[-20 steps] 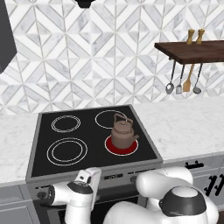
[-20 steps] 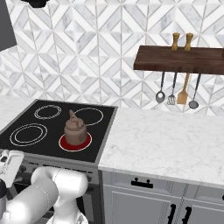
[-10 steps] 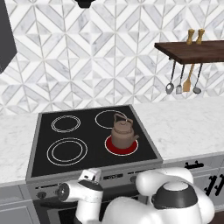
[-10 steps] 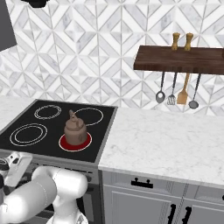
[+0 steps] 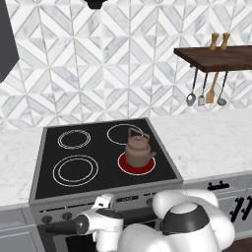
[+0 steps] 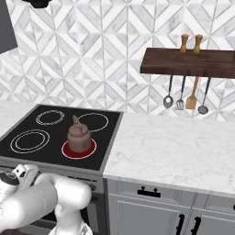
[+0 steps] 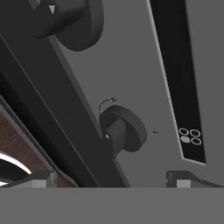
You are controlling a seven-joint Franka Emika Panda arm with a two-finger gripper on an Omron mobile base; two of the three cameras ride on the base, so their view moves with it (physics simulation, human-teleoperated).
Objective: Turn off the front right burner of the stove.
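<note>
1. Gripper (image 7: 107, 180) sits low against the stove's (image 5: 39, 170) grey front panel (image 7: 144, 78); in my hand view its two finger tips stand apart, nothing between them, so I log it as open.
2. Between and just beyond the tips I see a dark knob (image 7: 121, 131) with a small white pointer mark. Tips are not touching it.
3. A second, larger-looking knob (image 7: 70, 19) sits at the top left of the hand view; a black strip with a burner diagram (image 7: 189, 135) runs along the right.
4. Front right burner (image 5: 129, 168) glows red on the black glass, nearest the counter (image 6: 183, 147) side.
5. A brown kettle (image 5: 138, 149) stands upright on that burner.
6. From the base views the arm (image 5: 103, 226) reaches down in front of the panel, left of the oven's middle.
</note>
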